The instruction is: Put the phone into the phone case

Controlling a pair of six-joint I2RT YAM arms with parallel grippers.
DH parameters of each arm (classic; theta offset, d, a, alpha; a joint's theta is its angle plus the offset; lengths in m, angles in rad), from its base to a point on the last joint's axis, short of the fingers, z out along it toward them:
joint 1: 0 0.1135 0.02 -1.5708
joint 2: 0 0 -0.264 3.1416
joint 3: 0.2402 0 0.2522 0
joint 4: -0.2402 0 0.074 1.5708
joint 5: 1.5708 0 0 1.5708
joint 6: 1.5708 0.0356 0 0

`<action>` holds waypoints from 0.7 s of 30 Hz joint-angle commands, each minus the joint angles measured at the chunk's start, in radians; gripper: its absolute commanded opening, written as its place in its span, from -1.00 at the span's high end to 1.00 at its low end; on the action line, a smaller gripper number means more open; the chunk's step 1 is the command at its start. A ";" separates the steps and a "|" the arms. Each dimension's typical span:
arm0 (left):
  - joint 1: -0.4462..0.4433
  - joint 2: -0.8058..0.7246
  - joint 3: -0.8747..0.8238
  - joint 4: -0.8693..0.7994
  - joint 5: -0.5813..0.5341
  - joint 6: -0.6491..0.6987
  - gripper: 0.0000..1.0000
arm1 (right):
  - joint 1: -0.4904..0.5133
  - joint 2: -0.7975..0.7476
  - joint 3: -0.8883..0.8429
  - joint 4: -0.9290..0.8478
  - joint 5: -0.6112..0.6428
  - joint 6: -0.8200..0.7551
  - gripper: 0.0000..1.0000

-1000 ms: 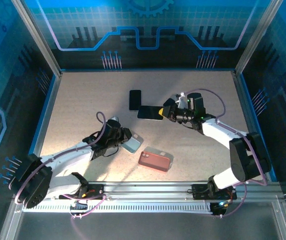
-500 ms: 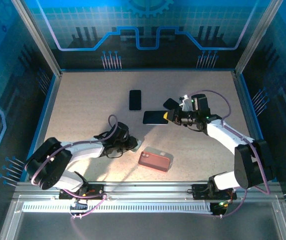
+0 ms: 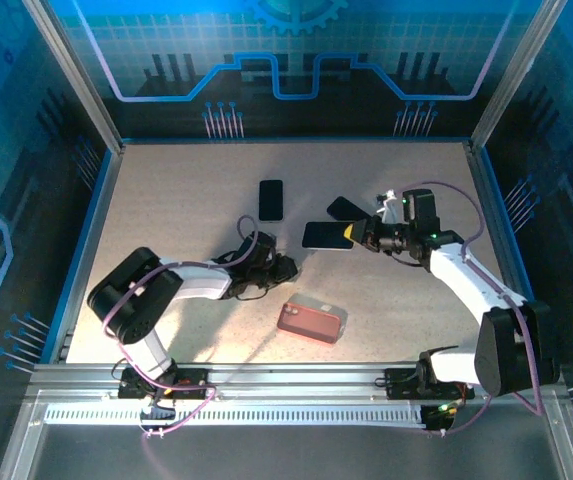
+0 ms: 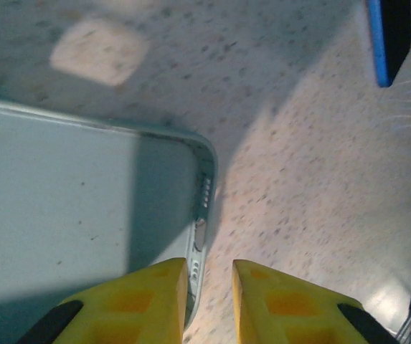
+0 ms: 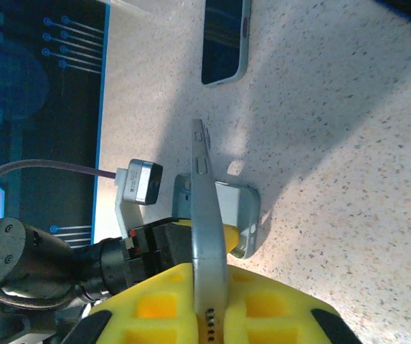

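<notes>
— Swung right since before: left pincer [image 4: 209,271], clenched on the pale case [image 4: 83,208] rim, mid-table; right pincer [image 5: 209,283], grasping the phone [image 5: 206,215] edge-on, right of centre.
— Around them?
— Speckled table [image 3: 166,200], blue walls [image 3: 296,60]. Second phone [image 3: 271,199] toward the far edge, red case [image 3: 310,321] near the front edge; left side open.

We see a speckled beige desk [image 3: 166,220] with a blue border. On it lie a black phone [image 3: 271,199] toward the far middle, another dark flat item [image 3: 343,207] to its right, and a red case [image 3: 310,322] near the front. A pale blue-grey case [image 4: 69,215] also rests on the surface.
</notes>
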 commanded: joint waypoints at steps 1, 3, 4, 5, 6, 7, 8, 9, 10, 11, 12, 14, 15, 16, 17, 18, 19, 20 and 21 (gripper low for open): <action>-0.028 0.089 0.022 0.040 0.011 -0.027 0.53 | -0.037 -0.050 0.024 -0.036 -0.049 -0.032 1.00; -0.042 0.118 0.050 0.054 0.022 -0.028 0.53 | -0.057 -0.061 0.026 -0.060 -0.054 -0.048 1.00; -0.049 0.126 0.061 0.054 0.021 -0.027 0.53 | -0.066 -0.064 0.026 -0.069 -0.056 -0.049 1.00; -0.056 0.134 0.070 0.058 0.023 -0.027 0.53 | -0.077 -0.067 0.026 -0.080 -0.059 -0.054 1.00; -0.063 0.139 0.079 0.064 0.027 -0.025 0.53 | -0.087 -0.069 0.027 -0.088 -0.062 -0.058 1.00; -0.068 0.142 0.086 0.067 0.030 -0.025 0.53 | -0.092 -0.069 0.026 -0.095 -0.063 -0.062 1.00; -0.073 0.142 0.093 0.066 0.034 -0.026 0.53 | -0.098 -0.068 0.025 -0.102 -0.066 -0.067 1.00; -0.076 0.138 0.100 0.065 0.036 -0.023 0.53 | -0.103 -0.067 0.024 -0.109 -0.067 -0.070 1.00; -0.078 0.128 0.101 0.063 0.034 -0.013 0.53 | -0.105 -0.066 0.024 -0.113 -0.065 -0.072 1.00; -0.077 0.110 0.100 0.051 0.026 -0.004 0.53 | -0.105 -0.062 0.022 -0.115 -0.060 -0.071 1.00; -0.075 0.087 0.097 0.037 0.017 0.002 0.52 | -0.104 -0.058 0.021 -0.117 -0.056 -0.069 1.00; -0.069 0.036 0.086 0.025 0.009 0.013 0.52 | -0.104 -0.049 0.018 -0.114 -0.055 -0.063 1.00; -0.066 0.001 0.082 0.010 0.003 0.019 0.51 | -0.103 -0.047 0.017 -0.109 -0.059 -0.060 1.00; -0.061 -0.031 0.077 -0.007 -0.005 0.028 0.50 | -0.101 -0.045 0.016 -0.102 -0.064 -0.056 1.00; -0.057 -0.068 0.074 -0.029 -0.021 0.043 0.46 | -0.093 -0.045 0.015 -0.094 -0.066 -0.052 1.00; -0.050 -0.104 0.066 -0.054 -0.038 0.058 0.43 | -0.080 -0.043 0.017 -0.089 -0.051 -0.048 1.00; -0.041 -0.135 0.057 -0.070 -0.053 0.072 0.42 | -0.060 -0.039 0.021 -0.099 -0.025 -0.046 1.00; -0.026 -0.168 0.045 -0.089 -0.060 0.083 0.42 | -0.035 -0.028 0.032 -0.111 -0.003 -0.054 1.00; -0.007 -0.197 0.028 -0.097 -0.065 0.089 0.41 | -0.014 -0.014 0.045 -0.116 0.003 -0.059 1.00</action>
